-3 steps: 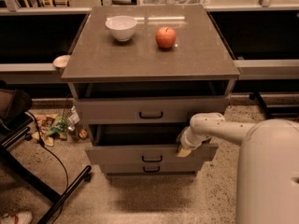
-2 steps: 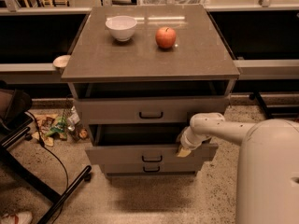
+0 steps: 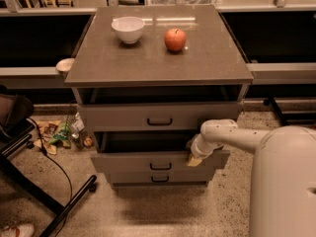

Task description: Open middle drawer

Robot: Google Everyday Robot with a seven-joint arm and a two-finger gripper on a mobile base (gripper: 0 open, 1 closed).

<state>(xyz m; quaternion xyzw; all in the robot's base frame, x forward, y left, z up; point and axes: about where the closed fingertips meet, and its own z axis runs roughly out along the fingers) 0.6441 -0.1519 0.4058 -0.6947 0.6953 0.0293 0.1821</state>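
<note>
Grey middle drawer (image 3: 138,162) partly open, hand (image 3: 193,159) at its front edge

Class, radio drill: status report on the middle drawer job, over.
Claw at top right edge of the middle drawer. Drawer partly open, dark gap above it. Chair leg on the floor left, apart from the drawer.

3 drawers (image 3: 159,116), 1 bowl (image 3: 128,29), 1 apple (image 3: 175,39), 1 gripper at mid-drawer (image 3: 143,162).

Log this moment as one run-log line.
middle drawer: pulled out | pincer: at its front's upper right edge | apple, bowl: on cabinet top
</note>
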